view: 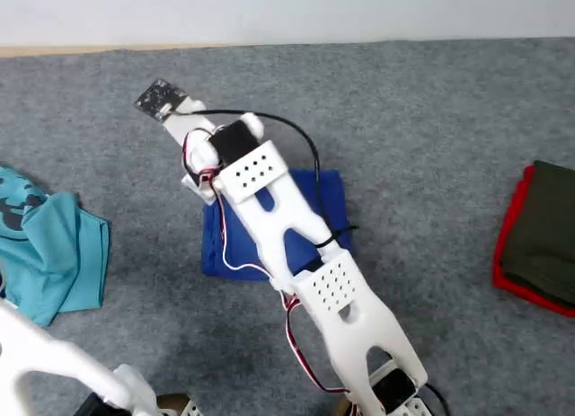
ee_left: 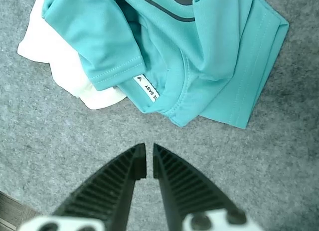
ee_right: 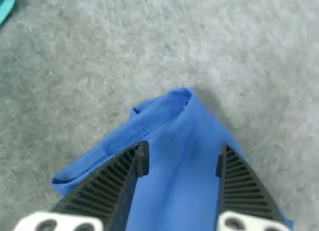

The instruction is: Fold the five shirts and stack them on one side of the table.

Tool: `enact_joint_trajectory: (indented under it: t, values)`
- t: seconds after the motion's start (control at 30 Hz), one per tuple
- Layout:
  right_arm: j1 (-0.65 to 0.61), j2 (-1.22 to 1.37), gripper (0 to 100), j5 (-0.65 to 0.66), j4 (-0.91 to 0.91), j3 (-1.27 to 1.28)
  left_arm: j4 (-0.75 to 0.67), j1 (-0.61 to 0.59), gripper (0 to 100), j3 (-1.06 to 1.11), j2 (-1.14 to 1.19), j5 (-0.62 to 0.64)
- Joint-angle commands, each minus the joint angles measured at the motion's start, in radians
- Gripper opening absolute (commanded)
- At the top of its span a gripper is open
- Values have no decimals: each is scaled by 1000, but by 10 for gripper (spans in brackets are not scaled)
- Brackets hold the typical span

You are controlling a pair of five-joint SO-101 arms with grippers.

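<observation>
Ribbed black fingers (ee_right: 130,173) of the right hand (ee_right: 180,163) stand wide apart, nothing clamped between them; blue shirt (ee_right: 174,136) fills the gap below, one hemmed corner pointing away past the fingertips; cannot tell if the tips touch the cloth; grey felt-like table (ee_right: 239,46) beyond the corner. Left hand (ee_left: 149,161): fingers (ee_left: 119,183) drawn together, only a sliver of gap, empty; it hangs over bare grey table just short of the teal shirt (ee_left: 209,61); that shirt lies rumpled, sleeve doubled over, small label showing at a hem; white garment (ee_left: 50,56) lies partly under it, sticking out on one side. From the high view: right arm (view: 269,200) runs from the near edge diagonally up to mid-table and covers much of the blue shirt (view: 331,196), which lies flat as a folded rectangle at the centre; left arm (view: 45,353) sits at the near left corner; teal shirt (view: 58,254) bunched at the left edge, well apart from the blue one; at the right edge, dark green shirt (view: 548,227) lies folded on top of a red shirt (view: 506,259), red showing as a border along its left and lower sides; this pair is well apart from the blue shirt.
</observation>
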Motion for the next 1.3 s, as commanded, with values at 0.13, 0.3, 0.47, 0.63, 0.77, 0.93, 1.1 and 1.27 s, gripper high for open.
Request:
enact_joint_trajectory:
  t: [0.13,0.3,0.47,0.63,0.77,0.93,1.1,1.27]
  values:
    - [67,-262,19,8,47,181,-18,3,32,-12,-29,3]
    - [73,-475,9,3,41,568,-18,3,32,-12,-29,3]
    - [33,-507,9,-38,-16,830,-18,3,32,-12,-29,2]
    - [-94,-433,9,-95,-101,907,-15,3,32,-12,-29,2]
    - [-177,-317,9,-97,-162,907,-11,-5,32,-13,-29,0]
    - [-234,-249,9,-87,-222,845,2,-5,32,-13,-31,-32]
    - [-219,-311,9,-84,-85,641,3,-5,32,-13,-31,-34]
    - [-122,-358,9,-84,45,512,3,-3,32,-13,-31,-32]
